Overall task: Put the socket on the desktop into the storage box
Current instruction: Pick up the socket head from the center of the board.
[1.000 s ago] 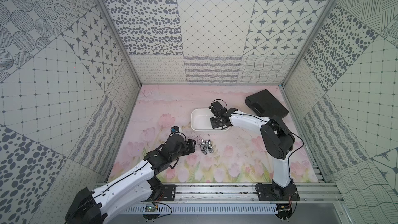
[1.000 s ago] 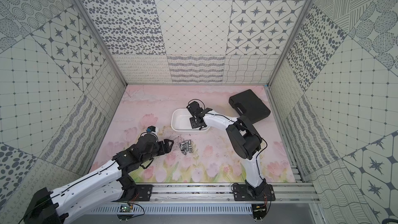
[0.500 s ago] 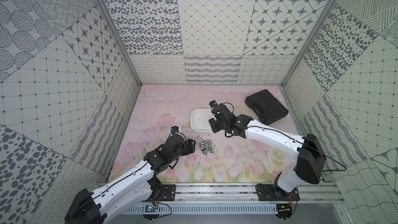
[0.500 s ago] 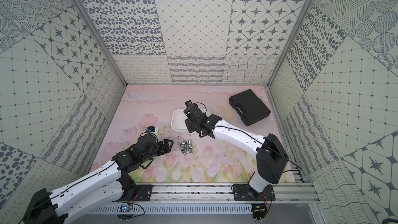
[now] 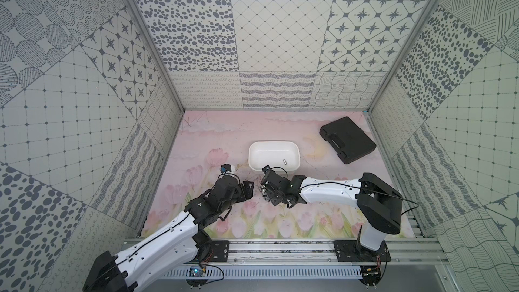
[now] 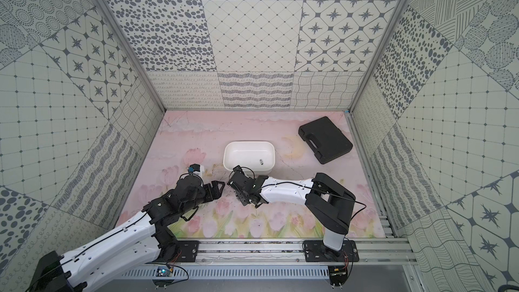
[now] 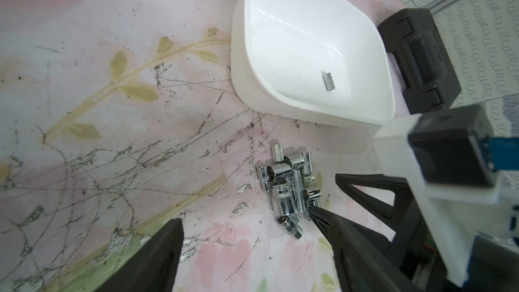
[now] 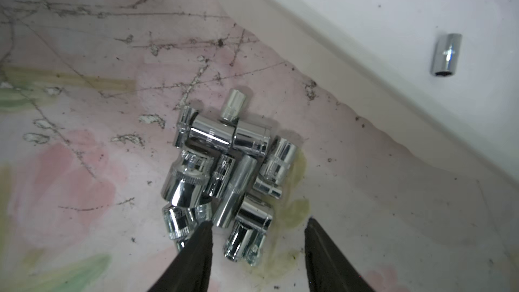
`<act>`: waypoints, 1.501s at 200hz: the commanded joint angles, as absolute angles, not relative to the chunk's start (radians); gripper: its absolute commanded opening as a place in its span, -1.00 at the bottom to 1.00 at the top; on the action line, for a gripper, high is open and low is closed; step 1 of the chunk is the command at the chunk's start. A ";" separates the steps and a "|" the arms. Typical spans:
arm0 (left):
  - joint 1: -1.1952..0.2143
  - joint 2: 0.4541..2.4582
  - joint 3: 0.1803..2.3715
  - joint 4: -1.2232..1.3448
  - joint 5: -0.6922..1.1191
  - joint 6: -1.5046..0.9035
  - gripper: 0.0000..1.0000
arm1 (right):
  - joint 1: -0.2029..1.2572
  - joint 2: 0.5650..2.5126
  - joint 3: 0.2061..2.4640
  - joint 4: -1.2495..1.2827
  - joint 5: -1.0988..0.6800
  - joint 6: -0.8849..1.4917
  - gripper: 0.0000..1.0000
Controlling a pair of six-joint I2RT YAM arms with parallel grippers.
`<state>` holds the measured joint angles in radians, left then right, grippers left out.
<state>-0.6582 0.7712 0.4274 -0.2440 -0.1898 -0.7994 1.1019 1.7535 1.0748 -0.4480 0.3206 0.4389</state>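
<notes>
Pink flowered desktop [image 5: 213, 136], scratched and grimy. Far right on it, flat black case [image 5: 348, 139], well apart from everything else and blocking nothing. Mid-desktop, white storage box [image 5: 269, 154], with one small socket [image 8: 446, 54] lying on its side inside. Just outside the box's near wall, heap of sockets [image 8: 222, 164] on the desktop, between both arms. Left gripper [image 7: 244, 217] wide open, empty, one fingertip just beside the heap. Right gripper [image 8: 257, 226] partly open, straddling a socket at the heap's end farthest from the box, gripping nothing.
</notes>
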 commanded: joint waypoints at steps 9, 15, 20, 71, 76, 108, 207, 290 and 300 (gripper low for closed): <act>-0.659 0.723 0.412 -0.257 -0.239 -0.797 0.72 | 1.097 1.749 1.076 -0.400 0.358 0.539 0.13; -0.658 0.722 0.411 -0.258 -0.241 -0.799 0.72 | 1.098 1.753 1.077 -0.398 0.355 0.548 0.12; -0.659 0.723 0.411 -0.258 -0.241 -0.799 0.72 | 1.098 1.759 1.078 -0.397 0.354 0.553 0.12; -0.660 0.762 0.421 -0.255 -0.232 -0.798 0.72 | 1.095 1.810 1.097 -0.399 0.323 0.571 -0.09; -0.660 0.765 0.422 -0.254 -0.232 -0.799 0.72 | 1.096 1.815 1.098 -0.398 0.322 0.571 -0.10; -0.659 0.767 0.422 -0.255 -0.232 -0.800 0.71 | 1.095 1.824 1.100 -0.404 0.319 0.569 -0.22; -0.659 0.780 0.415 -0.236 -0.227 -0.805 0.71 | 1.082 1.839 1.095 -0.432 0.316 0.577 -0.28; -0.658 0.809 0.416 -0.239 -0.224 -0.838 0.72 | 1.068 1.847 1.097 -0.431 0.287 0.576 -0.39; -0.659 0.817 0.419 -0.254 -0.226 -0.868 0.72 | 1.068 1.844 1.097 -0.431 0.285 0.577 -0.40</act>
<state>-0.6582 0.8032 0.4160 -0.2493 -0.2188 -0.8158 1.0706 1.8320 1.0828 -0.4377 0.2955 0.5697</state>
